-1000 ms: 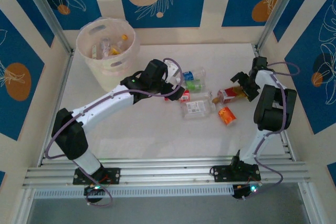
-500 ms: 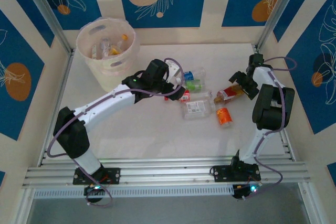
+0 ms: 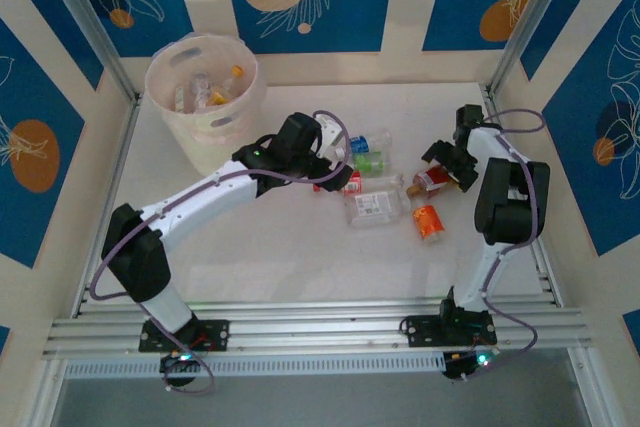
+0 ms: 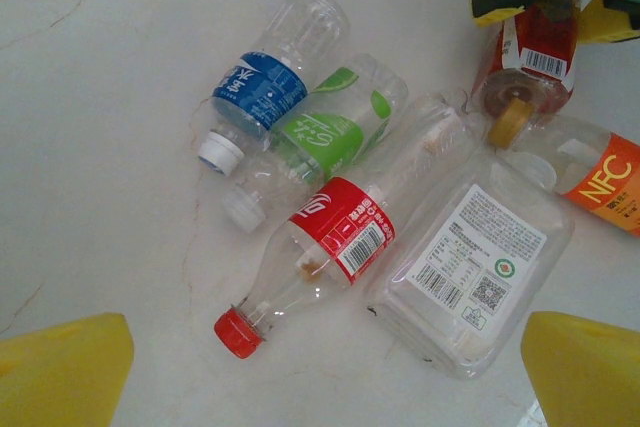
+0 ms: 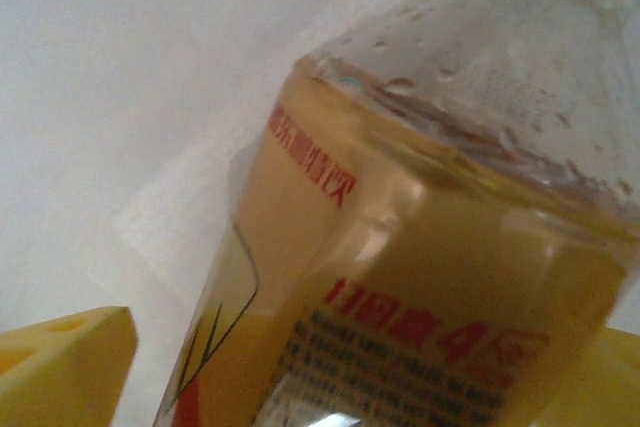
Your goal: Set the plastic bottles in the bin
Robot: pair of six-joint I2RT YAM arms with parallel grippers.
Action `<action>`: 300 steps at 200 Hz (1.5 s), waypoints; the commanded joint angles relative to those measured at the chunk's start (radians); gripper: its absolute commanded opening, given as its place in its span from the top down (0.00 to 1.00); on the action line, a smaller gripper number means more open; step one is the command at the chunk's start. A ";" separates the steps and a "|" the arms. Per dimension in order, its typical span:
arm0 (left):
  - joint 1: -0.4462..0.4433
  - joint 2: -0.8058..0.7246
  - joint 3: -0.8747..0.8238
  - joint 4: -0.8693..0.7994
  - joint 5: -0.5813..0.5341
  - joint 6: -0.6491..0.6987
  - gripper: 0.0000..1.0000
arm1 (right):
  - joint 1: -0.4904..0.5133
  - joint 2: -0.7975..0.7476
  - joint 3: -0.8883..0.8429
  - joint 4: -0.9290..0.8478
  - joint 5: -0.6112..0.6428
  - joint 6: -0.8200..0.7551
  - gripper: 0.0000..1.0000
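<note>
Right wrist view | right pincer (image 5: 330,387) straddles brown bottle (image 5: 420,277), grip uncertain | advice: close squarely on label, mid-body, before lifting | left pincer (image 4: 322,367) spread

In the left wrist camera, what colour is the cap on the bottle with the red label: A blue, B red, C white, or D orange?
B: the red-label bottle, lying on its side, ends in a red cap at its near end.
</note>
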 commanded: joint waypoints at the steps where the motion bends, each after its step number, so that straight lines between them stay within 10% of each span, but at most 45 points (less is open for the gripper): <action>1: -0.012 -0.016 0.007 -0.006 -0.028 -0.012 0.01 | 0.006 0.023 -0.007 0.014 -0.022 0.026 0.09; 132: 0.001 -0.013 0.036 -0.014 -0.106 -0.059 0.00 | 0.016 -0.032 0.011 0.063 0.015 -0.026 0.33; 227: 0.064 -0.097 0.132 -0.014 -0.124 -0.160 0.01 | 0.145 -0.505 -0.224 0.339 0.046 -0.217 0.40; 300: 0.089 -0.115 0.332 -0.028 0.066 -0.199 0.00 | 0.442 -0.905 -0.438 0.613 0.034 -0.423 0.41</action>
